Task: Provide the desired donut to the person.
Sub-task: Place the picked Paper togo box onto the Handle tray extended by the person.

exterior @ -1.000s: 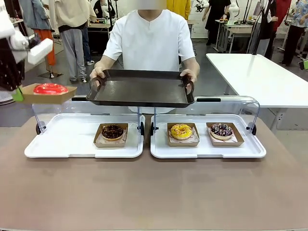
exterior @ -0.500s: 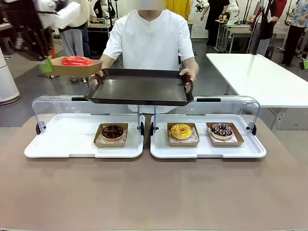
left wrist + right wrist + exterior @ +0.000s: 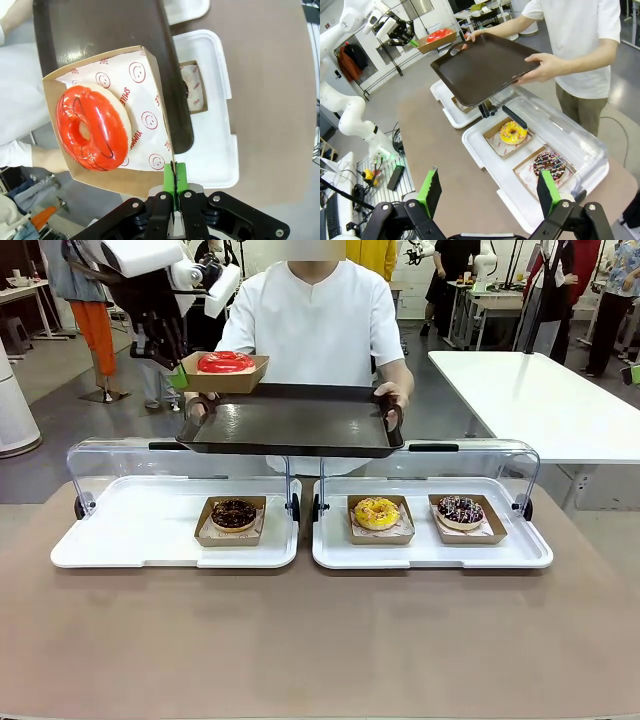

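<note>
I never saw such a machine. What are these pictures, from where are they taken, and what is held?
These are two white robot arms at a brown table, facing a person in a white shirt. One picture looks across the table from between the arms; the other two come from cameras on the wrists. The left gripper, shut, pinches the edge of a brown cardboard box with a red glazed donut, partly over the dark tray the person holds out. The right gripper is open, holding nothing. On the table, a white display tray carries a chocolate donut; a second white tray carries a yellow donut and a sprinkled donut.
</note>
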`<state>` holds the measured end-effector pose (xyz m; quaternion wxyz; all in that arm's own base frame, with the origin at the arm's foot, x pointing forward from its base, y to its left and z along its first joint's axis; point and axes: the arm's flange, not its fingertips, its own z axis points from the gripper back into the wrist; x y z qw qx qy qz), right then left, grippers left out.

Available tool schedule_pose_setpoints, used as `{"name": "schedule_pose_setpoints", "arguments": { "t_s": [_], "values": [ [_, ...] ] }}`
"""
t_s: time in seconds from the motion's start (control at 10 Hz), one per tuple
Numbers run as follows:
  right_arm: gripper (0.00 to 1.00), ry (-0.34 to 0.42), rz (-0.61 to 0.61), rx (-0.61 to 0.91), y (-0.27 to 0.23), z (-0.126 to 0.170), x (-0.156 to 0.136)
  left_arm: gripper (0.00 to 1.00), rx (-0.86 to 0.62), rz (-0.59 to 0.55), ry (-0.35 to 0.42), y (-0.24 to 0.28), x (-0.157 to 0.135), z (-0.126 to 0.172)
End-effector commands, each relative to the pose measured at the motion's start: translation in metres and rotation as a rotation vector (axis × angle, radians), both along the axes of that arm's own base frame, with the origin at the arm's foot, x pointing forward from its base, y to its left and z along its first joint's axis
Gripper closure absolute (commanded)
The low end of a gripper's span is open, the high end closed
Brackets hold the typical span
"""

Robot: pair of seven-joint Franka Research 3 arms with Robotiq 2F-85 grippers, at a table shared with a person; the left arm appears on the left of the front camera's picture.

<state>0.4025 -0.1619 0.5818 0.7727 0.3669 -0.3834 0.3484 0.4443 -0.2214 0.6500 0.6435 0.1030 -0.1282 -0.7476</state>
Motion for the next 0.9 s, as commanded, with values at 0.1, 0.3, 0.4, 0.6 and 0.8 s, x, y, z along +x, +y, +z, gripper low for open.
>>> {"name": "schedule_pose_setpoints", "arguments": {
  "t_s": [0.1, 0.3, 0.4, 0.6, 0.8],
  "values": [
    [0.0, 0.002, 0.002, 0.001, 0.001, -0.001, -0.001, 0.99, -0.044, 0.049, 0.02, 0.004, 0.041, -0.008],
    [0.0, 0.002, 0.002, 0.001, 0.001, -0.001, -0.001, 0.99, -0.046, 0.05, 0.059, 0.005, 0.062, -0.023],
    [0.0, 0.002, 0.002, 0.001, 0.001, -0.001, -0.001, 0.99, -0.036, 0.044, 0.067, 0.005, 0.072, -0.028],
    [0.0, 0.002, 0.002, 0.001, 0.001, -0.001, -0.001, 0.99, -0.043, 0.035, 0.082, 0.008, 0.077, -0.044],
    [0.0, 0.002, 0.002, 0.001, 0.001, -0.001, -0.001, 0.99, -0.022, 0.051, 0.116, 0.01, 0.091, -0.056]
  ]
}}
